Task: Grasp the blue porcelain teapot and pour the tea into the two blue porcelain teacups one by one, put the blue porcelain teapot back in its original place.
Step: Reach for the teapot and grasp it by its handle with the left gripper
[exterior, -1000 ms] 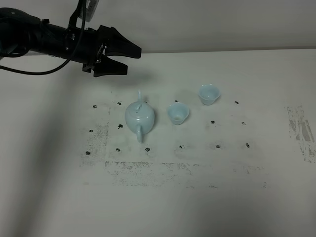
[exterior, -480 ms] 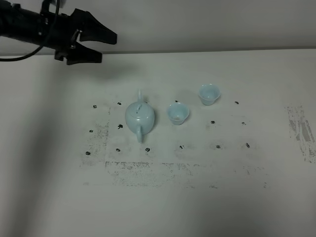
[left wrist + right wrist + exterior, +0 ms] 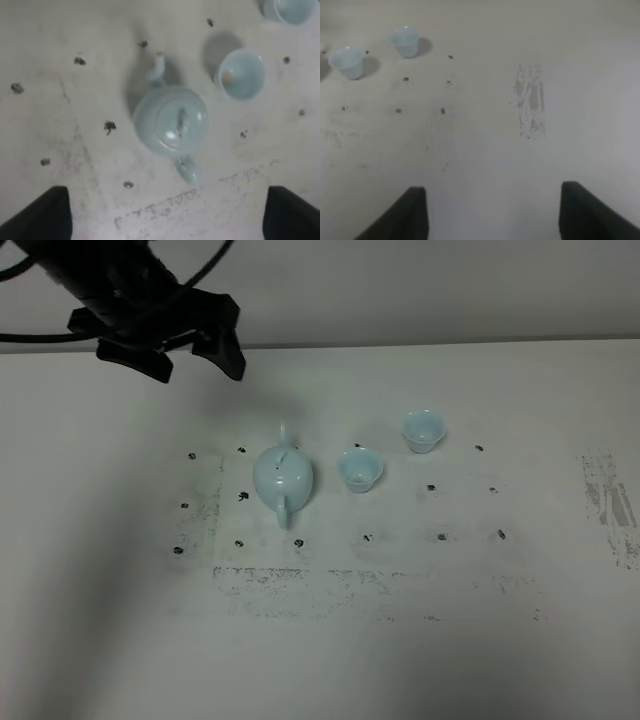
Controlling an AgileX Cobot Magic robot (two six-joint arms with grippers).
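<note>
The left tool (image 3: 198, 367), jaws spread wide, hovers over the table (image 3: 100, 590). The blue porcelain teapot (image 3: 284, 478) stands at its 5 o'clock, spout toward 12, handle seemingly at 6. The right tool (image 3: 492, 212), also wide, looks farther off.

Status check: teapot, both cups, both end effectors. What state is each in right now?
blue porcelain teapot: upright on the table, lid on, not held.
near teacup: upright beside the teapot, untouched; contents unclear.
far teacup: upright, untouched; contents unclear.
left end effector: open, raised clear of the teapot, holding nothing.
right end effector: open, holding nothing.
</note>
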